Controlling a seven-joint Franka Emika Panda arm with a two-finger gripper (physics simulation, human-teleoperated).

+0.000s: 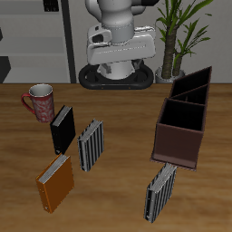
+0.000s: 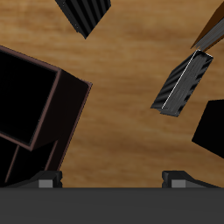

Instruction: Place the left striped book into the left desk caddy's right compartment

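Note:
The left striped book (image 1: 161, 190) stands upright near the table's front edge, just in front of the left desk caddy's maroon end panel (image 1: 175, 145). The wrist view catches only a corner of this book (image 2: 85, 13). The left desk caddy (image 1: 186, 113) is a long open box with black dividers, and its dark inside also shows in the wrist view (image 2: 35, 105). My gripper (image 2: 114, 179) hangs high above the table, open, with nothing between its fingertips (image 2: 48, 179). It is apart from both book and caddy.
A second striped book (image 1: 91, 145) (image 2: 184, 83) stands mid-table beside a black book (image 1: 62, 129) (image 2: 210, 127). An orange book (image 1: 55, 181) is nearer the front edge. A patterned mug (image 1: 40, 101) sits farther back. A potted plant (image 1: 186, 32) stands behind the caddy.

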